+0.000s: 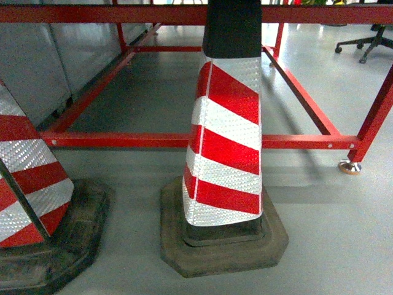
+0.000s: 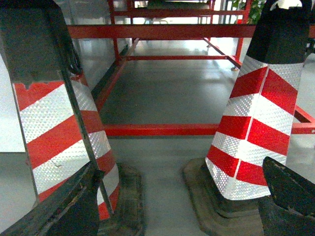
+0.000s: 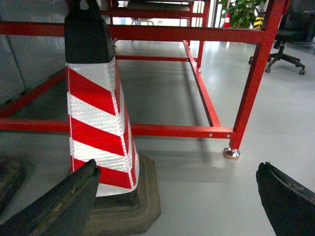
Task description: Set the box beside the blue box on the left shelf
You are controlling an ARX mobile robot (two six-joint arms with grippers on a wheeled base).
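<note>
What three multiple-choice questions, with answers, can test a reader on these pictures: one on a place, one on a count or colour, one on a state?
1. In the head view, where does the middle cone stand?
A. On top of the frame
B. On the floor in front of the red frame's low bar
C. Beside the office chair

2. How many striped cones show in the head view?
A. Two
B. Four
C. None

3. How is the right pincer in its wrist view?
A. Shut on a blue crate
B. Shut on the cone
C. Open, holding nothing

Answers:
1 B: its dark base rests on the grey floor, nearer than the bar.
2 A: the middle one and another cone cut by the left edge.
3 C: its two fingers sit far apart with only floor between.
</note>
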